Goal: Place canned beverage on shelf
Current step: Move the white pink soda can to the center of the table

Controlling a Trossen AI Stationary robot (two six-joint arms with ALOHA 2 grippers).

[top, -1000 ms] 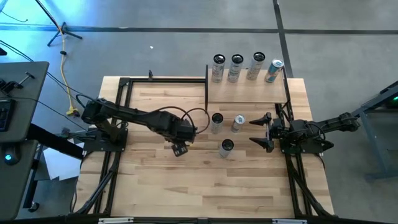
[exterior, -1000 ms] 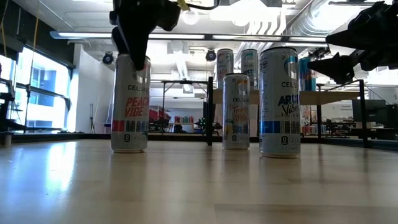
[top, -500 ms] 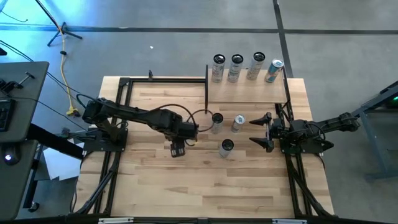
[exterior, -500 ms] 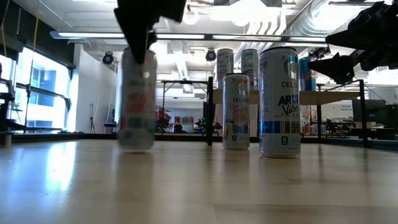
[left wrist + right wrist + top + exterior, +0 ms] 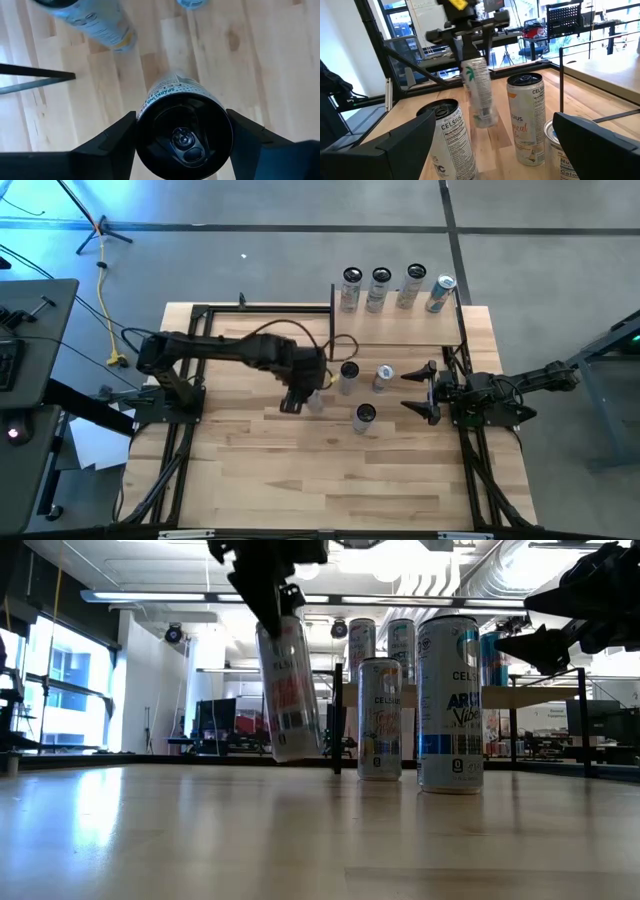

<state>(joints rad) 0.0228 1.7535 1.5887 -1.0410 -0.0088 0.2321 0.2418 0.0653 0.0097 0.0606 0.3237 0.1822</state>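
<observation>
A white canned beverage (image 5: 288, 690) with red lettering hangs tilted just above the tabletop, near three other cans (image 5: 364, 417). My left gripper (image 5: 300, 393) is shut on it from above; the left wrist view shows its black top (image 5: 184, 135) between the fingers. The shelf (image 5: 398, 330), a small light-wood board on black posts, stands at the table's far right and carries several cans (image 5: 379, 288) along its far edge. My right gripper (image 5: 425, 392) waits open and level at the table's right edge, touching nothing. My left gripper pinches the can's top end (image 5: 145, 122) between its two fingers (image 5: 112, 140), one on each side of the rim. The fingers come from above, pointing steeply down. The can hangs below them, clear of the table, with its bottom (image 5: 296, 752) swung toward the other cans.
Three cans stand on the table between the two grippers: one (image 5: 347, 377) and another (image 5: 383, 378) before the shelf's near edge, a third closer to the near edge. A black frame (image 5: 200, 315) borders the table. Bare wood (image 5: 300, 470) lies toward the near edge.
My left gripper has lifted the can off the table and carried it toward the right and a little toward the far edge, nearer the other cans. Its wrist has rolled. The can stood upright a second ago and now hangs tilted, clear of the wood.
</observation>
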